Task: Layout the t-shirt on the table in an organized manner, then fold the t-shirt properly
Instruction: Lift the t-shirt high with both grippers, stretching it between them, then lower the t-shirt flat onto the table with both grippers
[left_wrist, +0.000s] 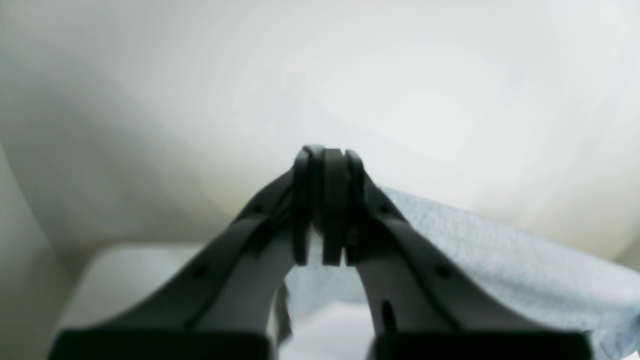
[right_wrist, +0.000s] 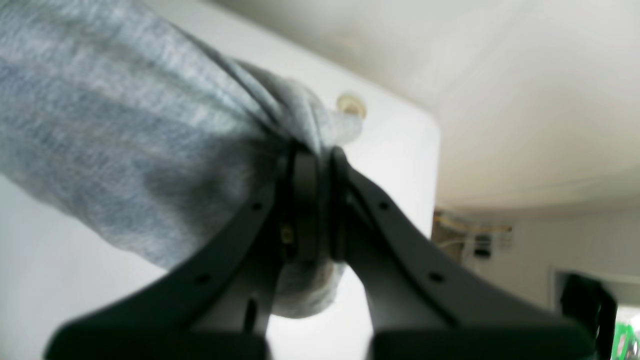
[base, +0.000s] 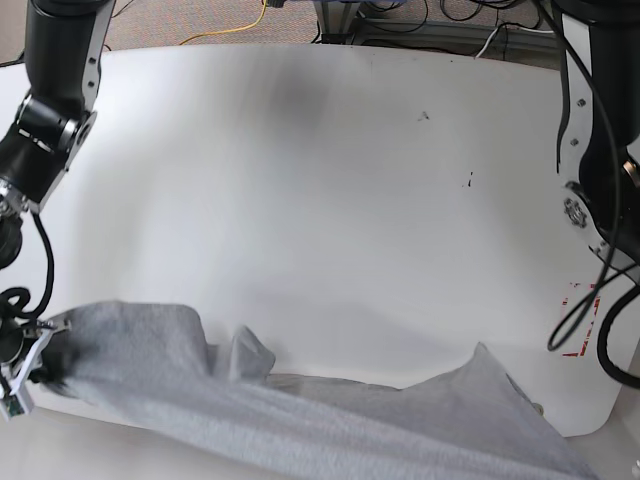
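The right gripper (right_wrist: 315, 210) is clamping shut on a bunched edge of the t-shirt (base: 300, 420), which is sagging across the near edge of the table (base: 330, 200). The left gripper (left_wrist: 325, 210) is pinching the shirt's other end.

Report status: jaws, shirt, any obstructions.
Both jaws shut on the t-shirt. Shirt stretched between them along the table's near edge, not laid out. Nothing in the way.

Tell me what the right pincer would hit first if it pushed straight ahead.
Probably the table. The right pincer, shut on the t-shirt, points toward the tabletop by the grommet, though depth is hard to judge.
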